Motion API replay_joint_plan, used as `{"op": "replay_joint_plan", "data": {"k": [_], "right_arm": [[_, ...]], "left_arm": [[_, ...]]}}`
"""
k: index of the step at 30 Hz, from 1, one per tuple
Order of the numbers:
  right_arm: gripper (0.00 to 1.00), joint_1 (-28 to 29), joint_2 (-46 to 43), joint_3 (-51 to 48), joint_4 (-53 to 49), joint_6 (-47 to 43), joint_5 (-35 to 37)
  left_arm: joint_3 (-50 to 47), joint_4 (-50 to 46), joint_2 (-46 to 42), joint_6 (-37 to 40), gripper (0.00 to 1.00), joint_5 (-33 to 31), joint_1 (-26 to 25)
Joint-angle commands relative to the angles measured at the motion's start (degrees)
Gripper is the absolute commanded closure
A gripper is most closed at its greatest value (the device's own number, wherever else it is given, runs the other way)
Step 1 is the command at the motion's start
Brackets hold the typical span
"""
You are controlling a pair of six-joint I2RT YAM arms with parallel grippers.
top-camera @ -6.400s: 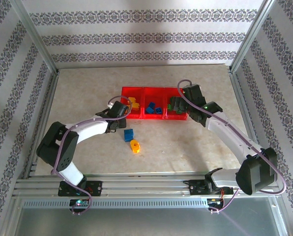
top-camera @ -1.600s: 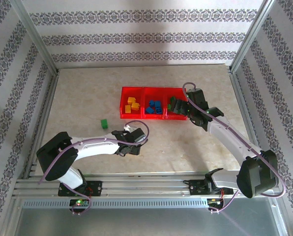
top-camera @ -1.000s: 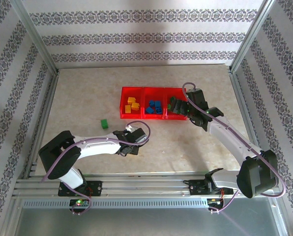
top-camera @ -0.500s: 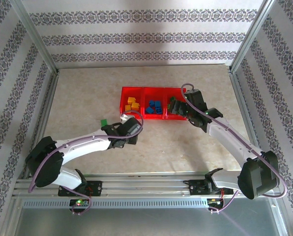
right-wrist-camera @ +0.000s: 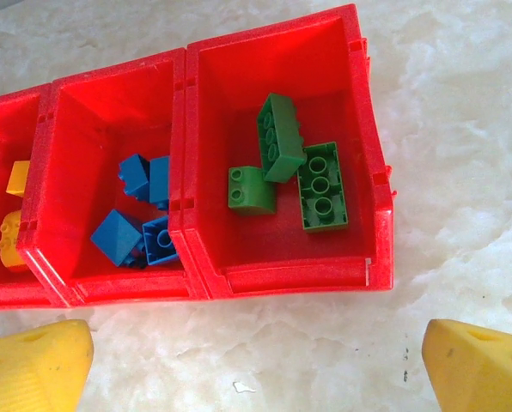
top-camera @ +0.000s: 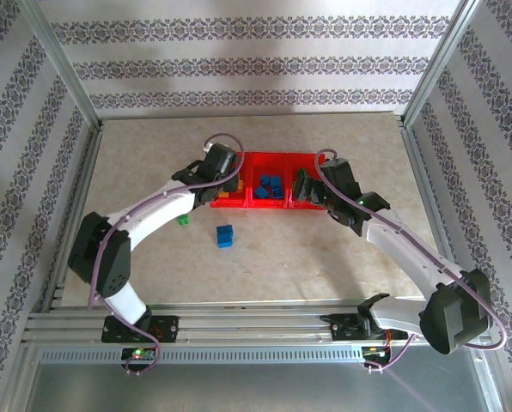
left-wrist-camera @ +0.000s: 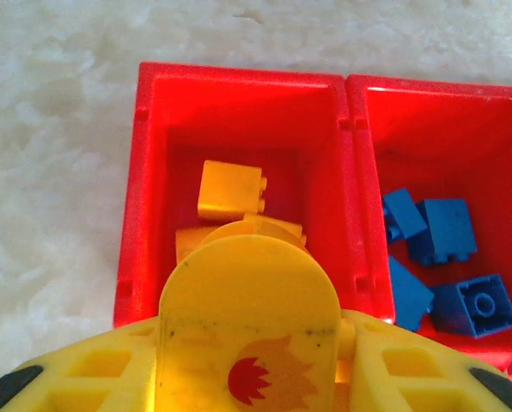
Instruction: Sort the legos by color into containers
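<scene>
The left claw (left-wrist-camera: 247, 382) pinches a rounded yellow brick (left-wrist-camera: 247, 318) bearing a red flame-like mark, and holds it over the near part of the left compartment of the red tray (left-wrist-camera: 239, 81). Just beyond the claw's load, inside that compartment, lies a square yellow brick (left-wrist-camera: 230, 187), with another yellow piece partly hidden beneath the held one. To the claw's right, past the dividing wall, four blue bricks (left-wrist-camera: 441, 232) lie clustered in the middle compartment. Seen from overhead, the same claw hangs over the tray's left end. Behind it, toward the arm bases, a loose blue brick (top-camera: 225, 235) sits on the pale marbled table (top-camera: 136, 172), and a stray green brick (top-camera: 185, 221) peeps out beside the left forearm, apart from the tray. The right claw (right-wrist-camera: 256, 369) stands spread wide, nothing between its yellow fingers (right-wrist-camera: 33, 369), over bare table on the near side of the tray. Straight ahead of it, three green bricks (right-wrist-camera: 323, 186) rest close together in the right compartment: two long studded ones and a smaller rounded one. Ahead and to its left is the blue cluster, and farther left a sliver of yellow shows at the edge of the wrist view.
</scene>
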Motion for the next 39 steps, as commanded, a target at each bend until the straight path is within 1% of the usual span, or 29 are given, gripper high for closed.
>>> {"op": "replay_joint_plan", "data": {"k": [1, 6, 11, 18, 21, 25, 27, 30, 36, 39], "right_arm": [[0.02, 0.93, -1.20, -0.23, -1.50, 1.35, 1.99], [0.02, 1.44, -1.48, 0.08, -2.32, 1.36, 2.30], [0.02, 1.84, -1.65, 0.12, -2.51, 1.44, 2.52], [0.02, 2.35, -1.01, 0.19, -2.42, 1.53, 2.67], [0.02, 2.54, -0.78, 0.24, -2.42, 1.53, 2.78], [0.02, 2.63, -0.70, 0.23, -2.50, 1.35, 3.05], [0.02, 2.72, -0.69, 0.23, -2.51, 1.28, 3.10], [0.02, 2.88, -0.75, 0.30, -2.51, 1.09, 3.22], [0.02, 3.23, -0.79, 0.64, -2.60, 0.85, 3.40], [0.02, 3.67, -0.62, 0.81, -2.69, 0.76, 3.57]], "left_arm": [[4.95, -0.49, 3.84, 3.54, 0.62, 1.49, 1.20], [9.38, -1.54, 8.91, 3.49, 0.62, 1.42, 1.99], [10.34, -1.61, 11.71, 2.51, 0.60, 1.85, 2.44], [10.50, -1.94, 13.68, 2.41, 0.59, 0.03, 2.42], [10.55, -2.12, 14.16, 2.16, 0.54, -0.29, 2.44], [10.59, -2.14, 13.82, 2.11, 0.48, -0.69, 2.48], [10.51, -2.07, 13.30, 1.95, 0.43, -0.69, 2.44], [10.17, -1.89, 12.10, 1.75, 0.40, -0.60, 2.44], [8.35, -1.18, 8.43, 1.47, 0.39, -0.77, 2.44], [7.06, -0.69, 5.77, 1.19, 0.37, -0.95, 2.44]]}}
